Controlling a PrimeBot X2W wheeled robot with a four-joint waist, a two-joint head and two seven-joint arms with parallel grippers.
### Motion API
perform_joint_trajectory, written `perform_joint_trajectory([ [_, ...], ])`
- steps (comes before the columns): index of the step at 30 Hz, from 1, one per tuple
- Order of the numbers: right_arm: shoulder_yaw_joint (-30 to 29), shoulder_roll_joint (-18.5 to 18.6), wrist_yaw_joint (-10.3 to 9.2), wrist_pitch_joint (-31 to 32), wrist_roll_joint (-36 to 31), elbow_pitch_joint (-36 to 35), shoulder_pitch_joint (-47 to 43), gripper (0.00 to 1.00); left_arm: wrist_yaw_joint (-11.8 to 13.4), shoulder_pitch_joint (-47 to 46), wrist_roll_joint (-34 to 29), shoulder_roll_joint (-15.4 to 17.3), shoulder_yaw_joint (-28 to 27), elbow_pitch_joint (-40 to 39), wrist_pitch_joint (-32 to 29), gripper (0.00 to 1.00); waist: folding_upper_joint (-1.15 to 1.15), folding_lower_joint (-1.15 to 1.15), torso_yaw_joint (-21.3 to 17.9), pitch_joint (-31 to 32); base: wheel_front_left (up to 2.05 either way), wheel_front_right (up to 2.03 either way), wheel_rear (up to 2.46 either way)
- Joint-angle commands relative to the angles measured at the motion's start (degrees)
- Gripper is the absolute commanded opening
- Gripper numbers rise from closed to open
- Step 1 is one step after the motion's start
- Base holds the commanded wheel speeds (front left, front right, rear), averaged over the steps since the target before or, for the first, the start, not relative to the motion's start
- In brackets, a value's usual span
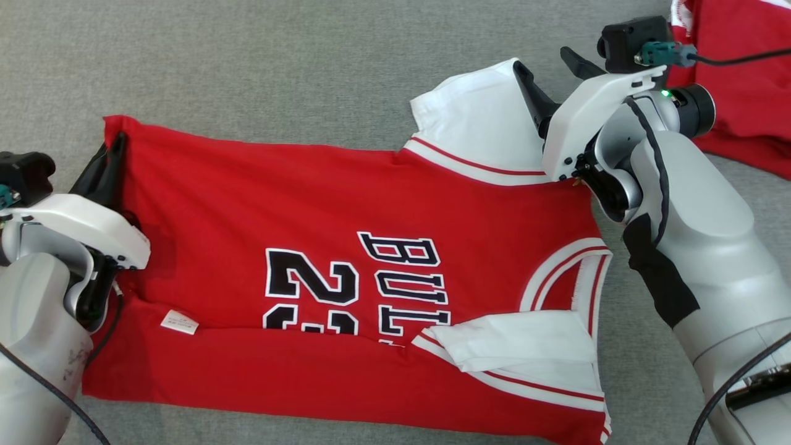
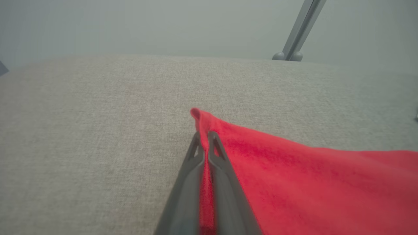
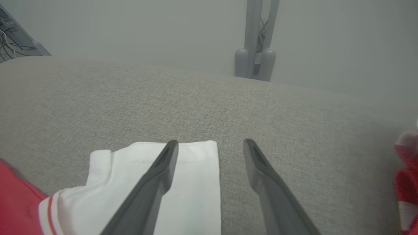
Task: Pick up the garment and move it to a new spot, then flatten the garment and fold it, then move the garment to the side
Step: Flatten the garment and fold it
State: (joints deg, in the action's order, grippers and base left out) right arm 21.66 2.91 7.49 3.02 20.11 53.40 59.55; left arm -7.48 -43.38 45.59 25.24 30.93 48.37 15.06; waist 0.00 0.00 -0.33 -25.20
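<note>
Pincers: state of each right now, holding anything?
Left pincer: closed on a corner of the red jersey.
Right pincer: open, holding nothing; one finger lies over the white sleeve.

jersey [image 1: 247,204] | lettering [image 1: 405,281] at jersey's middle: "BUL", rest hidden | number [image 1: 312,281] beside it: "2", next digit half-hidden | tag [image 1: 180,322]: unreadable

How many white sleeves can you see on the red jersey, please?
2: the far sleeve by the open right gripper, and the near sleeve folded back onto the red jersey.
</note>
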Motion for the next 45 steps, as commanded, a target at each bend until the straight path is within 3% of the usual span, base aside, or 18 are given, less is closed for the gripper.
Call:
perform_joint_trajectory([
  [1, 0.55, 0.11, 0.01, 0.34, 0.80, 1.34, 0.97, 1.00, -0.01, -1.02, -0.43, 0.01, -0.19, -0.22, 0.05, 0.00, 0.00, 0.00, 0.69, -0.36, 0.00, 0.00, 0.00],
  [15, 3.15, 0.15, 0.00, -1.74, 2.31, 17.13, 9.26, 1.00, -0.01, -2.32, -2.80, -2.87, 0.48, -3.13, 0.04, 0.00, 0.00, 0.00, 4.74, -2.92, 0.00, 0.00, 0.00],
  [16, 3.17, 0.15, 0.00, -1.91, 2.35, 17.56, 9.30, 0.94, -0.01, -2.45, -2.80, -3.06, 0.58, -3.28, 0.04, 0.00, 0.00, 0.00, 4.96, -3.06, 0.00, 0.00, 0.00],
  [17, 3.16, 0.12, 0.01, -2.08, 2.37, 17.94, 9.31, 0.47, -0.01, -2.57, -2.89, -3.19, 0.64, -3.46, 0.04, 0.00, 0.00, 0.00, 5.17, -3.21, 0.00, 0.00, 0.00],
  [19, 3.51, 0.13, 0.00, -2.90, 2.22, 18.40, 9.34, 0.00, -0.01, -2.67, -3.15, -3.35, 0.72, -3.68, 0.04, 0.00, 0.00, 0.00, 5.48, -3.42, 0.00, 0.00, 0.00],
  [33, 6.91, 0.18, 0.00, -12.99, 5.65, 15.66, 8.86, 0.00, -0.01, -0.44, -4.24, -1.43, -1.44, -5.37, 0.05, 0.00, 0.00, 0.00, 3.92, -1.10, 0.00, 0.00, 0.00],
  [45, 12.29, 1.10, 0.00, -17.51, 12.62, 7.46, 3.30, 0.00, -0.02, 3.01, -5.23, -0.15, -3.80, -7.66, 0.05, 0.00, 0.00, 0.00, 2.56, 0.83, 0.00, 0.00, 0.00],
])
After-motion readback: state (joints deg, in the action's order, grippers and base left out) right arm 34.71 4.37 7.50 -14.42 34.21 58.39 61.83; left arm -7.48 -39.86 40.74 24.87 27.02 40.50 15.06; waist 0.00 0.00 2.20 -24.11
